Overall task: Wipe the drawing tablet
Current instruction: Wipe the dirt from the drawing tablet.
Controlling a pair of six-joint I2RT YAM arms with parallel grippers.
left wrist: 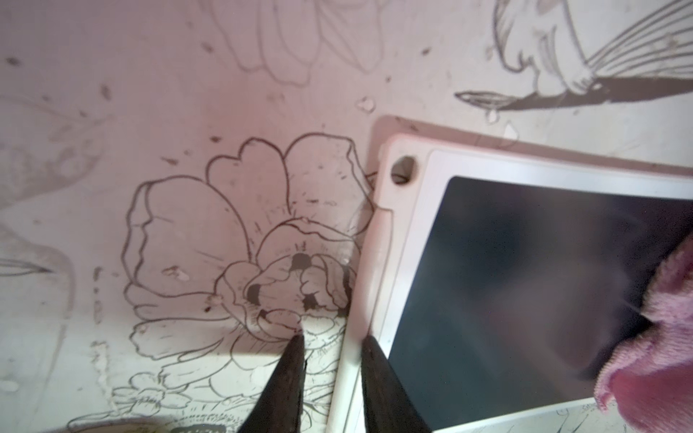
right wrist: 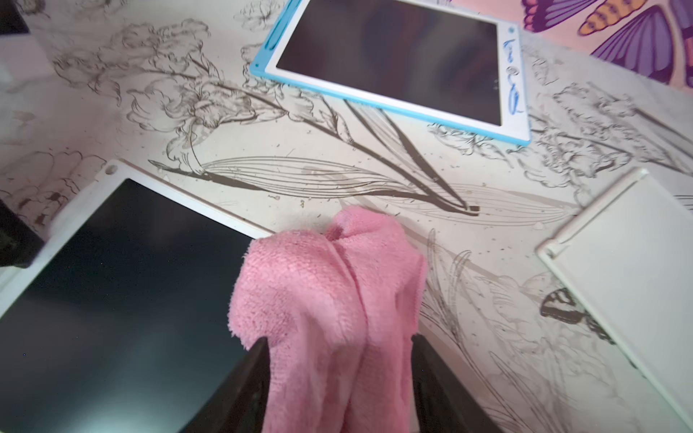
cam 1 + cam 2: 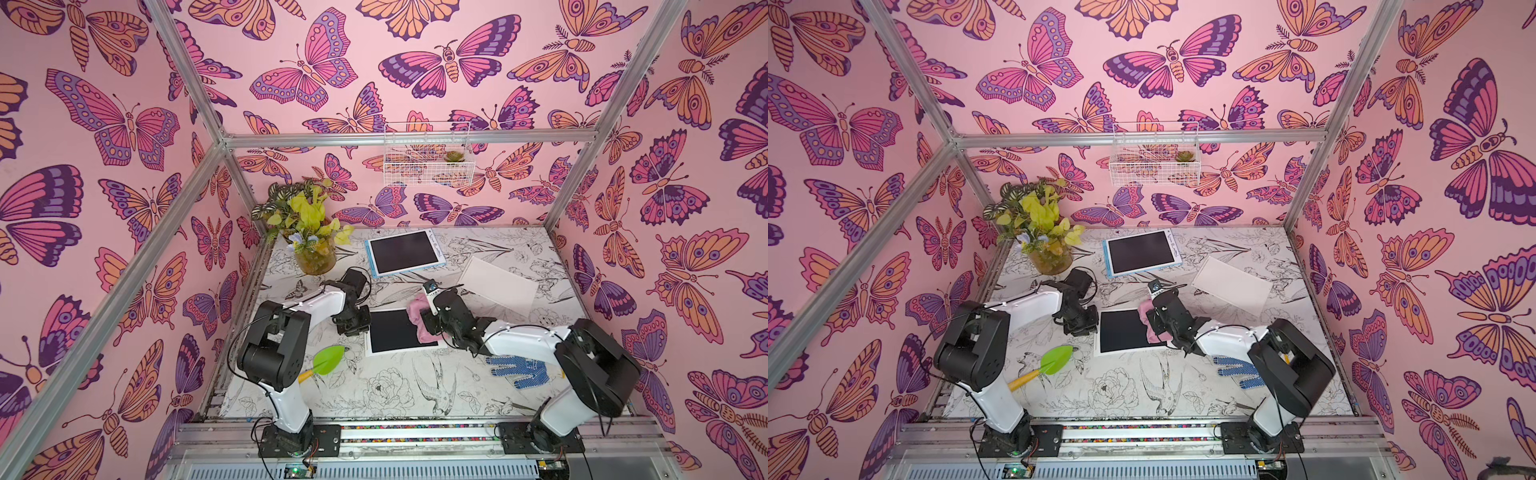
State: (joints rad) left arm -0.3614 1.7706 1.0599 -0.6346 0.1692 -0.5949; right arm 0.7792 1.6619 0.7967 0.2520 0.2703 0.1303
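The drawing tablet, white-framed with a dark blank screen, lies flat mid-table. A pink cloth is bunched on its right side, overhanging the table. My right gripper stands over the cloth. Its jaws are wide apart and the cloth fills the gap loosely. My left gripper is at the tablet's left edge. Its fingers are a little apart and straddle the rim, one over the table, one over the white frame. The cloth shows at the screen's far side.
A blue-framed tablet lies at the back, and a white board lies to the right. A potted plant stands back left. A green trowel lies by the left arm, and a blue dotted glove lies under the right arm.
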